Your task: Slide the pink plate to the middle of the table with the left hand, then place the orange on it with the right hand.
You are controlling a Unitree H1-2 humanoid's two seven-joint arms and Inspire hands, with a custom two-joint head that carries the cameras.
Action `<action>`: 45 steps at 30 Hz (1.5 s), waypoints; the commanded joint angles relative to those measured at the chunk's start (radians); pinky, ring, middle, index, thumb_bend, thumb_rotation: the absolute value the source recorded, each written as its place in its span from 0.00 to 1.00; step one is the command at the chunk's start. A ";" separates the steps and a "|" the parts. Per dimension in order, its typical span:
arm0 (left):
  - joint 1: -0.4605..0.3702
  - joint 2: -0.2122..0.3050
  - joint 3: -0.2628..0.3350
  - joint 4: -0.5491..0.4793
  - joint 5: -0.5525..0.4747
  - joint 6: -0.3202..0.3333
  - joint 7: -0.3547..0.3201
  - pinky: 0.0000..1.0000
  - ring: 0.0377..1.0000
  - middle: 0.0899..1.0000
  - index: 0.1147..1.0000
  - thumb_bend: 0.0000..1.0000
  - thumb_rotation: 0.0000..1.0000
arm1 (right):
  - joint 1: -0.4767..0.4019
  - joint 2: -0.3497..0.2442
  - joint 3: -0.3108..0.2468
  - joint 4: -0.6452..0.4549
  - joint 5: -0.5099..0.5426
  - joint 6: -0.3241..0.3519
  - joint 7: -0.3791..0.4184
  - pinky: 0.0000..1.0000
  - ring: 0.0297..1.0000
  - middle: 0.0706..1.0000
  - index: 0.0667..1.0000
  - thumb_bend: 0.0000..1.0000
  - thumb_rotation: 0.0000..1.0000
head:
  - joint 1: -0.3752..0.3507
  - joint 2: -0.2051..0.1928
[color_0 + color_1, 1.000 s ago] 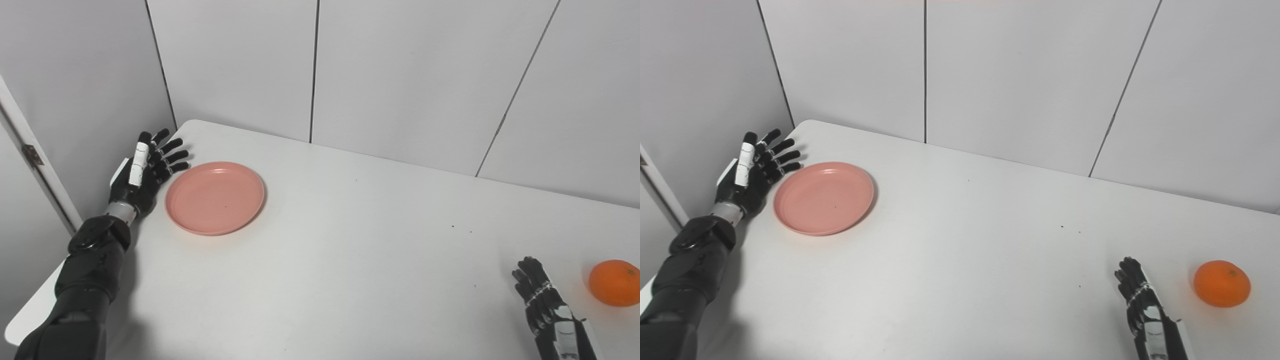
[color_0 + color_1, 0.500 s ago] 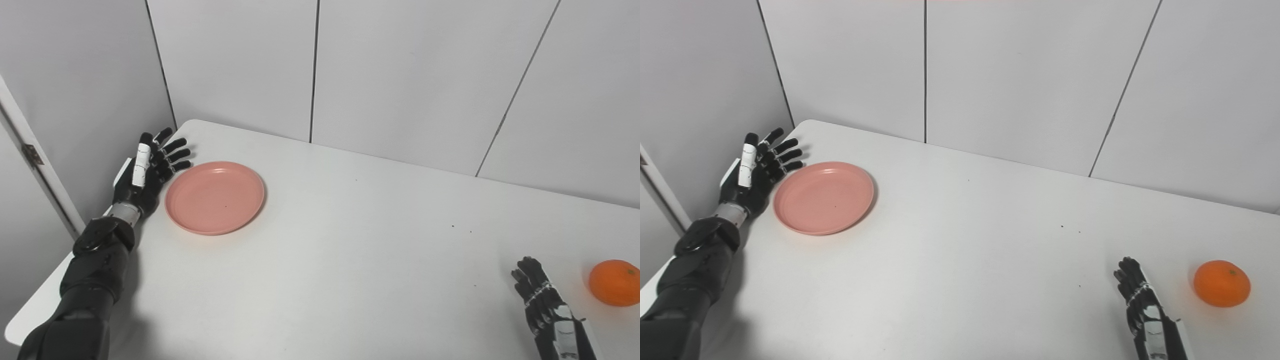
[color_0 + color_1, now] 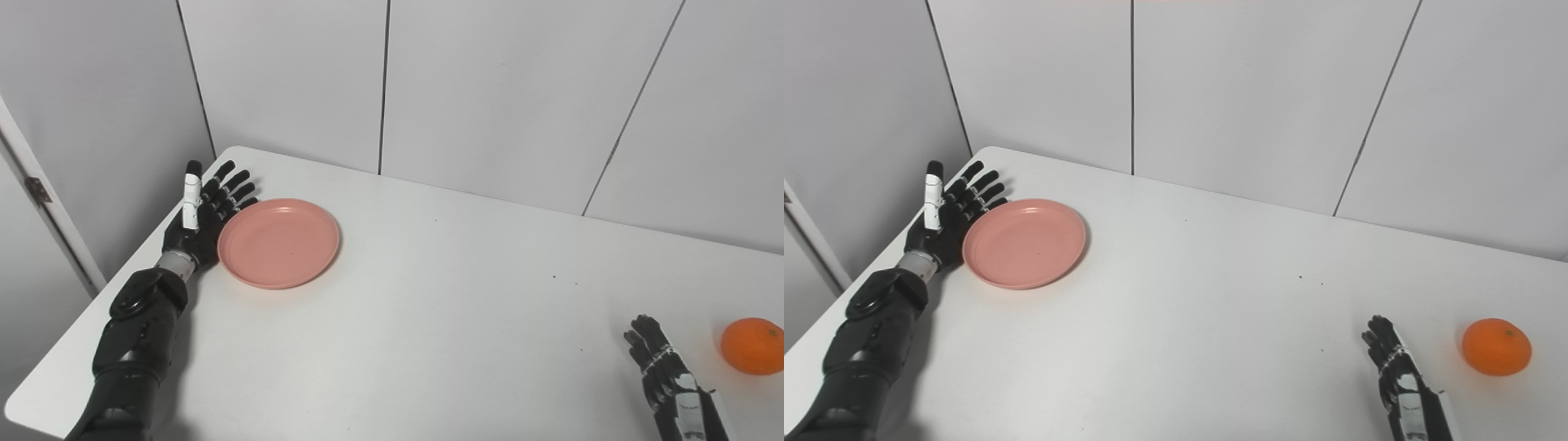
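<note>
pink plate [image 3: 278,242] against left robot hand [image 3: 205,211]

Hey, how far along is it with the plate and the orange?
Nothing is finished. In hand: the open left hand is pressed flat against the left rim of the pink plate, which sits near the table's left end, short of the middle. Left: the orange lies on the table beside the open right hand.

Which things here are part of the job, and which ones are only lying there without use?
Part of the job:
- pink plate, at the table's left side
- orange, at the right edge
- left hand, open, against the plate's left rim
- right hand, open, beside the orange
- white table

Only lying there:
- a few small dark specks on the table; nothing else.
</note>
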 commanded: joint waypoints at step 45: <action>0.078 -0.099 -0.007 -0.193 -0.111 0.224 0.032 0.81 0.88 0.89 0.94 0.88 0.96 | 0.067 0.039 0.030 0.055 -0.001 0.025 -0.007 1.00 0.94 0.94 0.91 0.82 1.00 | -0.019 0.025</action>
